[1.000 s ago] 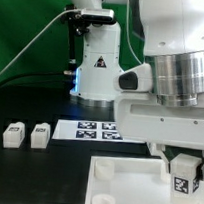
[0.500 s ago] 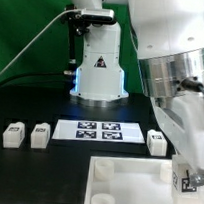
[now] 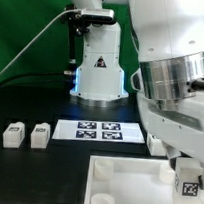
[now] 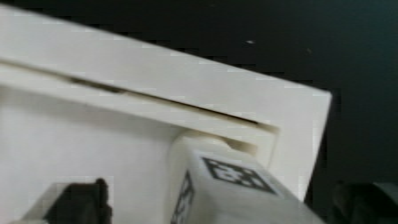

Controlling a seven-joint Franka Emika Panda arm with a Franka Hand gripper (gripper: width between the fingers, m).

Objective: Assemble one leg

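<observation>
One leg [image 3: 189, 184], a small white block with a tag, stands at the near right corner of the white panel [image 3: 123, 182]. My gripper [image 3: 187, 170] is down around it. In the wrist view the leg [image 4: 235, 186] sits between my fingers at the panel's corner [image 4: 107, 110]. A gap of panel shows between it and the dark finger [image 4: 80, 200], so the gripper [image 4: 222, 205] is open. Two more legs [image 3: 14, 134] [image 3: 40, 134] lie at the exterior view's left. Another leg [image 3: 155, 142] is behind my arm.
The marker board [image 3: 95, 131] lies on the black table behind the panel. The robot's base [image 3: 98, 65] stands at the back, before a green backdrop. Round sockets [image 3: 104, 170] show on the panel's left side.
My wrist has turned one way and then partly back over the panel's corner. The tag on the leg there now looks upright and slightly further right.
</observation>
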